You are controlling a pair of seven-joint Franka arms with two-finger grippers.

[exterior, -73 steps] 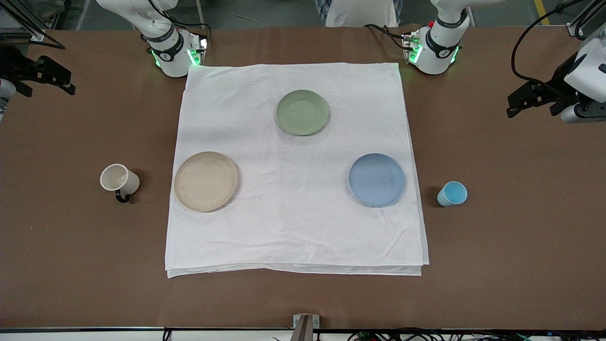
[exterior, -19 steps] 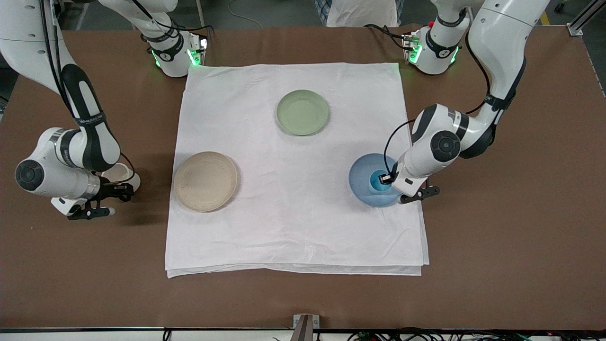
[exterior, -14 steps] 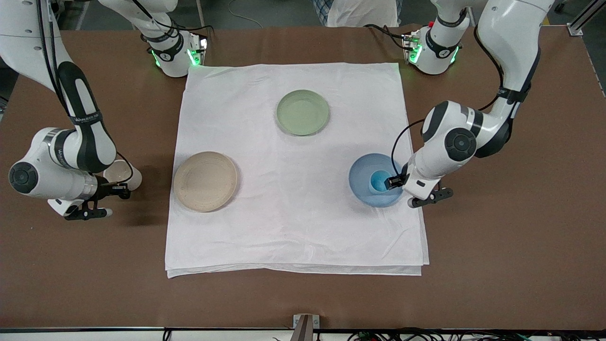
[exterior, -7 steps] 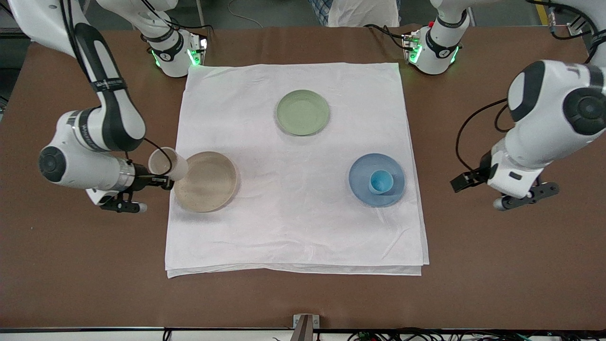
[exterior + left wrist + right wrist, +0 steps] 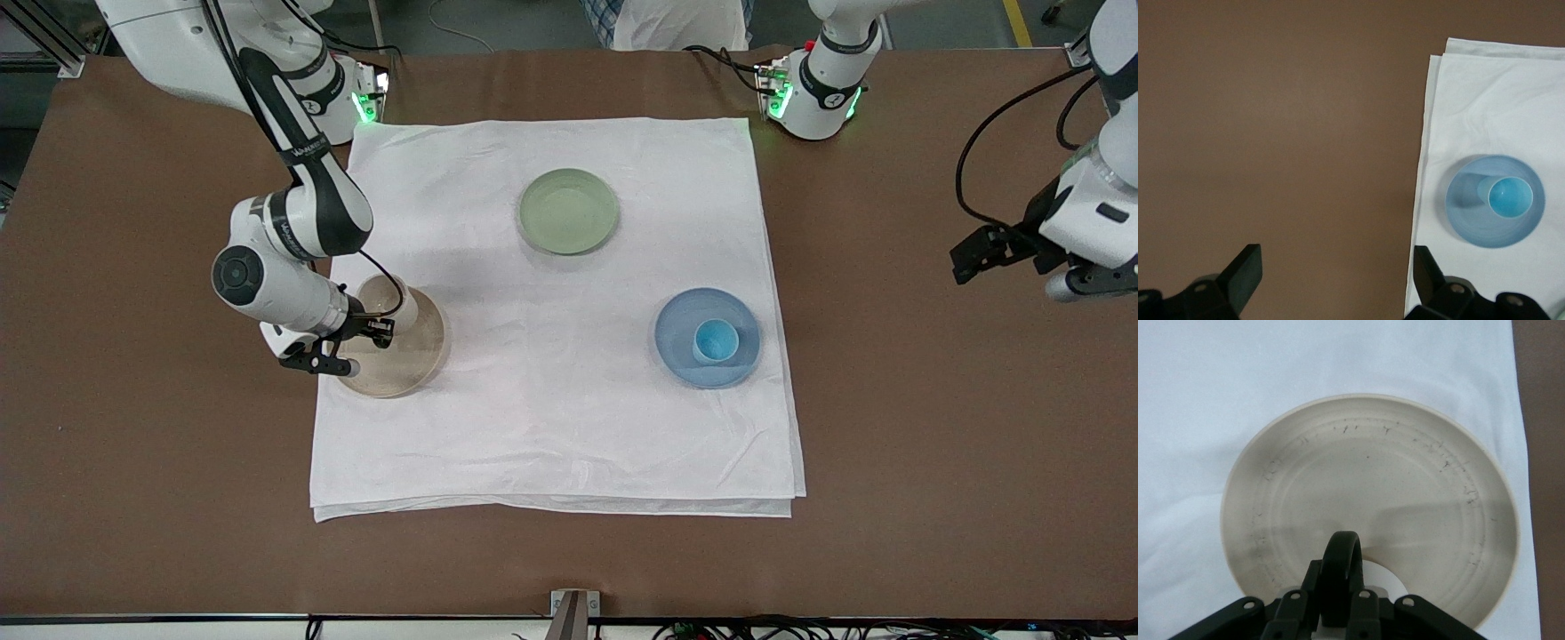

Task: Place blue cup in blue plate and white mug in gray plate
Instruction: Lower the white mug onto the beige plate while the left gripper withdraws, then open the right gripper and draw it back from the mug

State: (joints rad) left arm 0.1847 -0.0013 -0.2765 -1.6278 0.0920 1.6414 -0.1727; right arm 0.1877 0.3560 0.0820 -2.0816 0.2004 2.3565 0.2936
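Note:
The white mug is held by its black loop handle in my right gripper, low over the part of the gray plate toward the right arm's end; I cannot tell if it touches. The right wrist view shows the plate below and the right gripper shut on the handle. The blue cup stands upright in the blue plate. My left gripper is open and empty, up over bare table at the left arm's end. Its wrist view shows the left gripper, cup and plate.
A pale green plate sits on the white cloth, farther from the front camera than the other two plates. The cloth covers the middle of the brown table. The arm bases stand along the table's farthest edge.
My right gripper has carried the white mug from beside the gray plate to over it. My left arm has drawn away from the blue plate toward its end of the table.

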